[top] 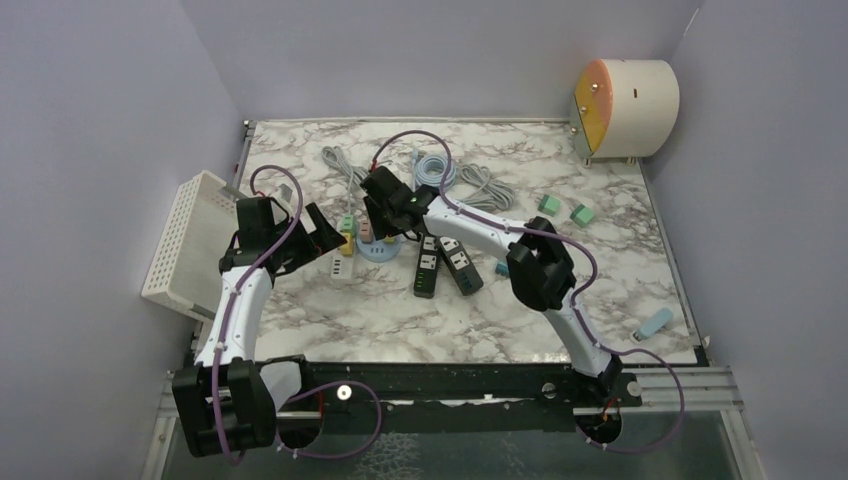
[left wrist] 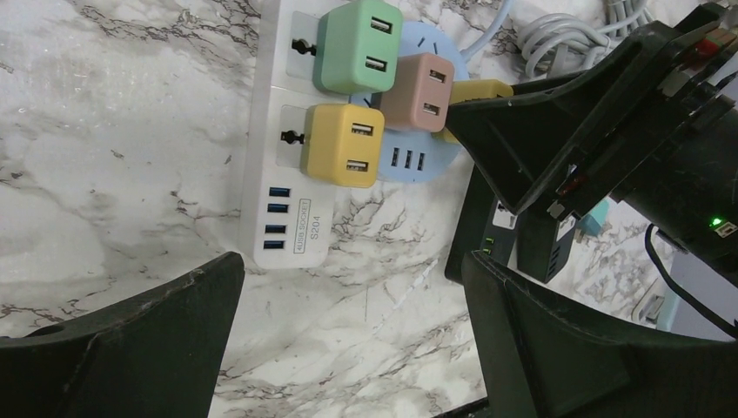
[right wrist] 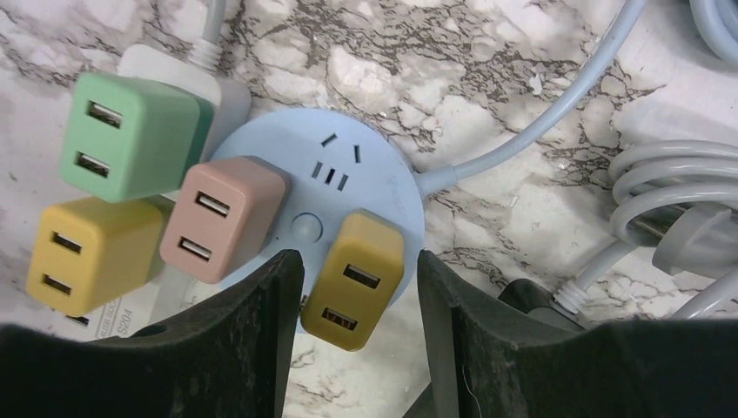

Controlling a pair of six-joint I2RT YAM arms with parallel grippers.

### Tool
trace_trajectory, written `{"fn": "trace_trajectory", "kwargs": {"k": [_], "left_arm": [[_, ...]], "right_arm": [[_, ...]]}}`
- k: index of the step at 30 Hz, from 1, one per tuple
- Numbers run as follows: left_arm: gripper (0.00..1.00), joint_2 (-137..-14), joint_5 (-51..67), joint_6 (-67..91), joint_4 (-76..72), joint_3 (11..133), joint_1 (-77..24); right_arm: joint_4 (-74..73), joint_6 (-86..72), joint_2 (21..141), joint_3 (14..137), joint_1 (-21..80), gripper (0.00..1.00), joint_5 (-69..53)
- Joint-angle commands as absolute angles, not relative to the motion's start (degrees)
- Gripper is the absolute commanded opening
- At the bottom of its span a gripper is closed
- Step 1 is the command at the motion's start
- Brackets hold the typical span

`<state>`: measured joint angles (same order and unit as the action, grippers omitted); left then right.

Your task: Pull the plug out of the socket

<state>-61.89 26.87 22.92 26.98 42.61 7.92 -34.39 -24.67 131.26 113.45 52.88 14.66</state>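
Top: right fingers [top: 381, 204] over round blue socket [top: 380, 251]; left fingers [top: 322, 230] just beside.
Left wrist: left fingers wide, empty, white strip [left wrist: 287, 174] ahead of them.
Right wrist: mustard plug [right wrist: 352, 280] between the part-open right fingers, not clamped. Likely light, rigid, slick. Pinch its flat sides; socket may lift off the bench.

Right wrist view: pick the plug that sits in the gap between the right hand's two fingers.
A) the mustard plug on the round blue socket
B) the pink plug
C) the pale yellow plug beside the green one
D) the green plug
A: the mustard plug, seated on the round blue socket, lies between the black fingers of the open right hand.
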Motion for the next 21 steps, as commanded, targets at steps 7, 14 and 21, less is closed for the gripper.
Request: {"fn": "trace_trajectory", "kwargs": {"k": [7,14,21], "left_arm": [[0.99,-60.33,29.94,22.74,26.04,41.33,8.32],[0.99,-57.86,31.03,27.29,19.36,40.32,2.21],[0.99,-60.22,25.69,33.63,8.67,37.62,-12.26]], "right_arm": [[-34.65,-24.43,134.32,116.29,53.14,0.04,15.37],[-21.31,-26.96,119.21,94.21,47.99,0.01,6.39],[-15.24,-30.05,110.97,89.06,43.66,0.01,-1.9]]}}
